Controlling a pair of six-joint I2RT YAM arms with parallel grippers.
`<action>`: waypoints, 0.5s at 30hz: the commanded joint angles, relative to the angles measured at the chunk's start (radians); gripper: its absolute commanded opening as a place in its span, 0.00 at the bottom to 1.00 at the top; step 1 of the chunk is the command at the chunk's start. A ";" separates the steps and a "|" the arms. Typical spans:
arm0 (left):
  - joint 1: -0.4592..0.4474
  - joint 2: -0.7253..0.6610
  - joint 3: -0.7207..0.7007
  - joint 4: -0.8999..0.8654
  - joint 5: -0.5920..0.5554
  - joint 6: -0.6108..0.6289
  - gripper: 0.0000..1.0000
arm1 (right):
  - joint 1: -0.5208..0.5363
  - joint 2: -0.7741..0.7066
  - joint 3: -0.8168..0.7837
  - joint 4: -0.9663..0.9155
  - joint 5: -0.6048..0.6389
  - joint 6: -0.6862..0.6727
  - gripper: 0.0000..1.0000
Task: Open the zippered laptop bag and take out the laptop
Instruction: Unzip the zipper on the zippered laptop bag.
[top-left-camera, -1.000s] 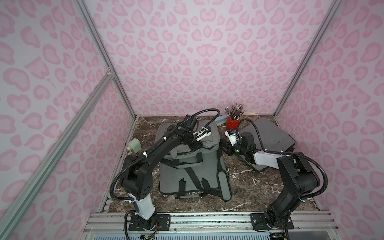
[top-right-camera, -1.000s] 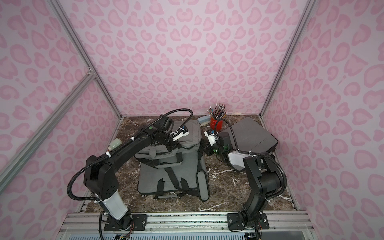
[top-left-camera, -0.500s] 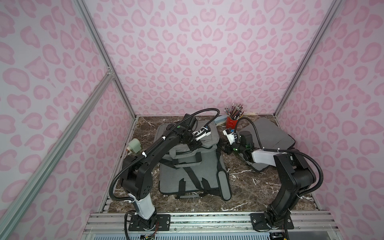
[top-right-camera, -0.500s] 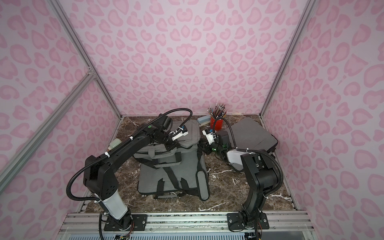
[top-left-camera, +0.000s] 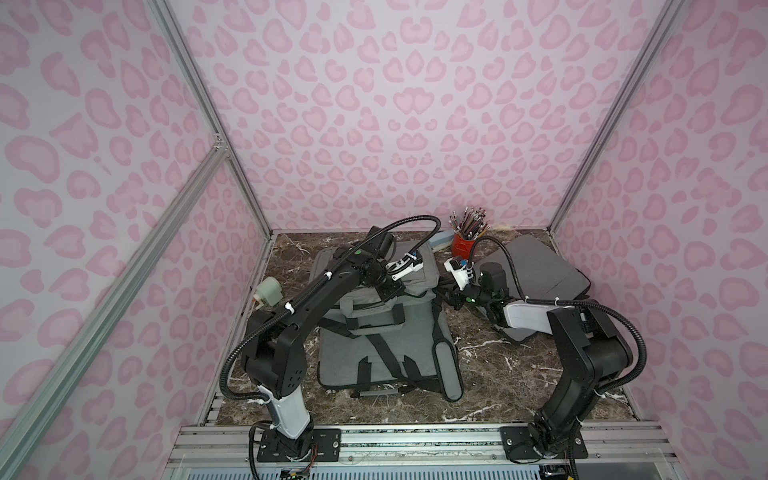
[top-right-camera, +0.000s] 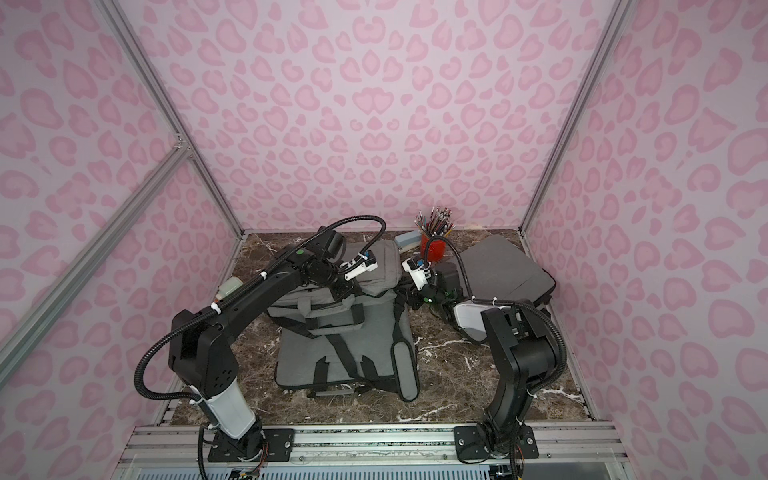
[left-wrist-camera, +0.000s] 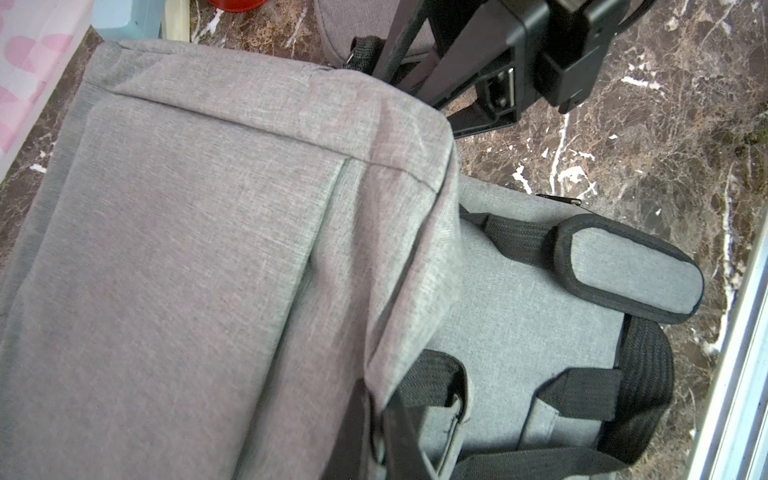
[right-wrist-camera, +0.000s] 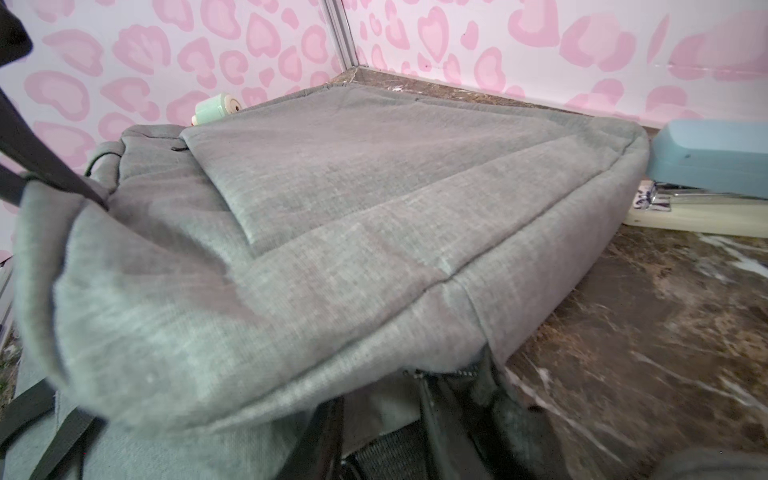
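Both top views look steeply down from high above the front edge of the desk (top-left-camera: 498, 374) toward the back wall (top-left-camera: 395, 124), far enough to hold the whole desk. The left wrist camera looks down close over the laptop bag (left-wrist-camera: 187, 249). The right wrist camera sits low beside the same bag, facing across it toward the desk's back left corner.

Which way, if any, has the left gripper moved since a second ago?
No: the left gripper stays clamped on the bag, no nearer the red cup.
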 joint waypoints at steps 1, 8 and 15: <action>0.007 -0.014 0.015 0.024 0.049 0.012 0.03 | 0.003 -0.005 -0.019 0.017 0.048 -0.047 0.32; 0.013 -0.018 0.011 0.019 0.055 0.015 0.03 | 0.001 -0.043 -0.069 0.077 0.081 -0.075 0.34; 0.013 -0.017 0.016 0.011 0.074 0.026 0.03 | 0.023 -0.029 -0.057 0.094 0.057 -0.108 0.35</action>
